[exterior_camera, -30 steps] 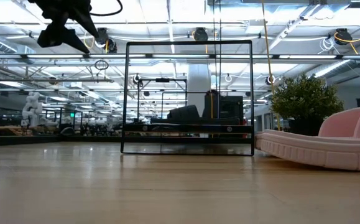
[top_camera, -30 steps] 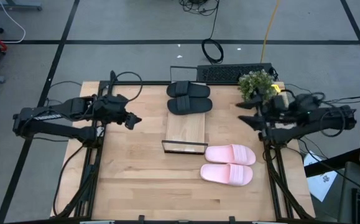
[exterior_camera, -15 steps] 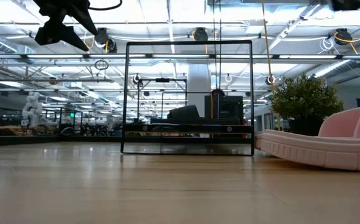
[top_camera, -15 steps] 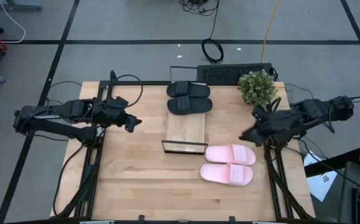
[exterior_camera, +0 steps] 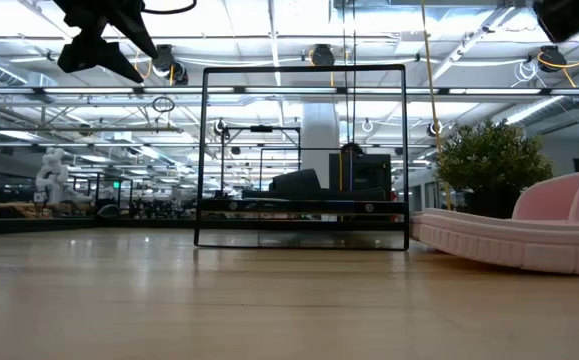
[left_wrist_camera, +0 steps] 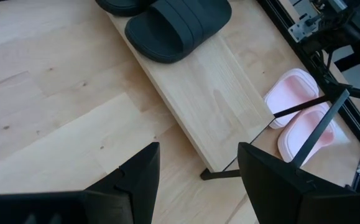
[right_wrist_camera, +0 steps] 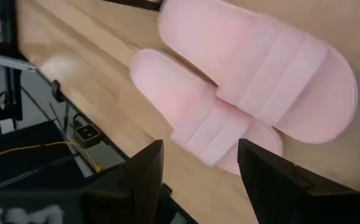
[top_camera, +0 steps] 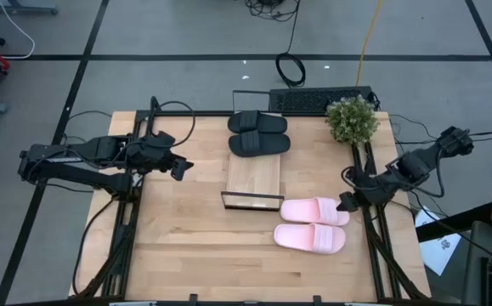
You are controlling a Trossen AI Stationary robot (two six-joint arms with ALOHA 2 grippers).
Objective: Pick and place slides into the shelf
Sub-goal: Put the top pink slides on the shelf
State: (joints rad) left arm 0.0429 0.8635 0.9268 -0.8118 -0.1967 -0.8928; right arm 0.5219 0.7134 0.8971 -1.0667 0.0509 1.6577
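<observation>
Two black slides (top_camera: 258, 134) lie sole-down, side by side, on the far end of the shelf (top_camera: 254, 177), a light-wood plank with a thin black frame (top_camera: 252, 201) at its near end. Two pink slides (top_camera: 313, 224) rest on the table to the right of that frame. My right gripper (top_camera: 344, 203) hovers open just right of the pink slides (right_wrist_camera: 254, 74), which fill its wrist view. My left gripper (top_camera: 180, 167) hangs open above the table left of the shelf (left_wrist_camera: 217, 106), high up in the low view (exterior_camera: 99, 45).
A small potted plant (top_camera: 351, 118) stands at the table's far right corner. A keyboard (top_camera: 318, 99) lies beyond the far edge. Bare tabletop (top_camera: 195, 246) stretches along the near side and left of the shelf.
My right gripper has come down and swung from beside the plant toward the table's near edge, ending next to the pink slides, with its wrist rolled about a quarter turn. Its fingers stay open. The slides and shelf have not moved.
</observation>
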